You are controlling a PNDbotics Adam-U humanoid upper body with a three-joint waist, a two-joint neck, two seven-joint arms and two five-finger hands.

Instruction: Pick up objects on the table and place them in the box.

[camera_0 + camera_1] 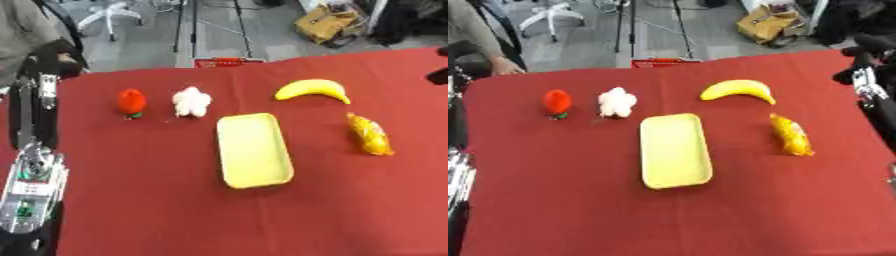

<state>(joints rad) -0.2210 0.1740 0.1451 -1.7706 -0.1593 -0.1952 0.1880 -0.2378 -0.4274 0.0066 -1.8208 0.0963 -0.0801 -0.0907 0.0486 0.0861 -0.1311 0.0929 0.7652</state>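
Nearest the camera, the red-clothed surface (pixel 175 210) lies bare along its near edge. At its middle sits the shallow yellow box (pixel 254 149), holding nothing. Toward the far edge stand a red strawberry-like thing (pixel 131 102), a white fluffy lump (pixel 191 102) and a banana (pixel 312 90); an orange-yellow packet (pixel 369 134) lies toward the right edge. Left arm (pixel 31 185) rises along the left edge, its hand (pixel 44 62) dark and blurred; right hand (pixel 866 60) is cut off at the right edge. Both hands' fingers can be made out. Grey floor, chair and cardboard lie beyond.
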